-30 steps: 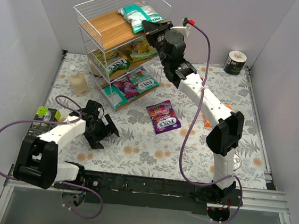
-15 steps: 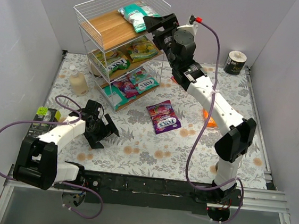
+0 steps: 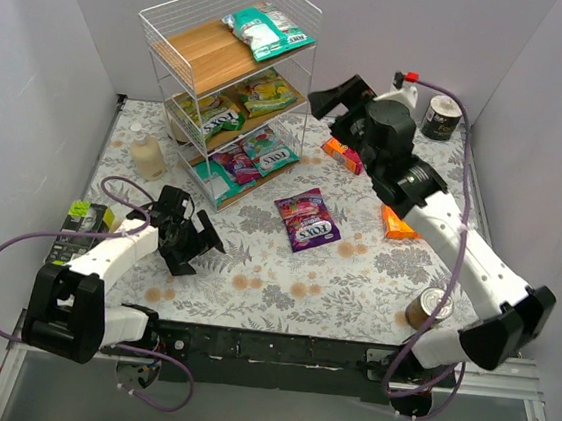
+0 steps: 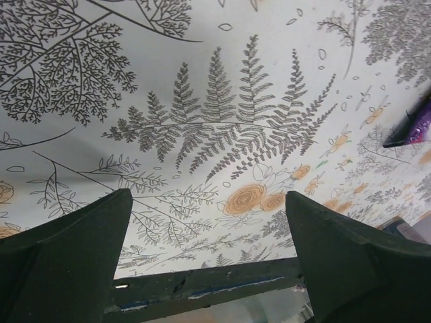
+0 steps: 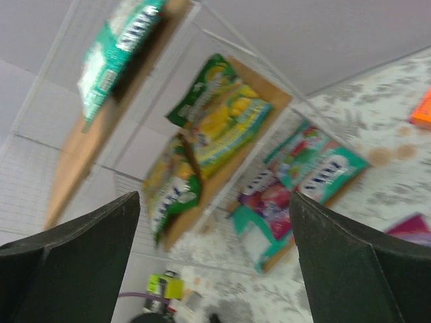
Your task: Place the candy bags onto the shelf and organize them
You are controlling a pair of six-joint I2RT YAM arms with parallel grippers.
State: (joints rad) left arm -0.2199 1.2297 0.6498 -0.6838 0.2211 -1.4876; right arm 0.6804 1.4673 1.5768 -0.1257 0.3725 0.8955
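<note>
Gaping empty, the right gripper (image 3: 331, 97) faces a white wire shelf (image 3: 202, 51) holding six glossy candy bags (image 3: 265, 30). One purple bag (image 3: 306, 219) lies between its jaws and the splayed left gripper (image 3: 198, 250).

White table cover (image 3: 284, 281), grey fern print, orange roses. White-wire shelf (image 3: 202, 51), light-wood tiers. Bags: teal-white bag (image 3: 267, 30), yellow-green bag (image 3: 265, 92), purple bag (image 3: 306, 219), white lettering
</note>
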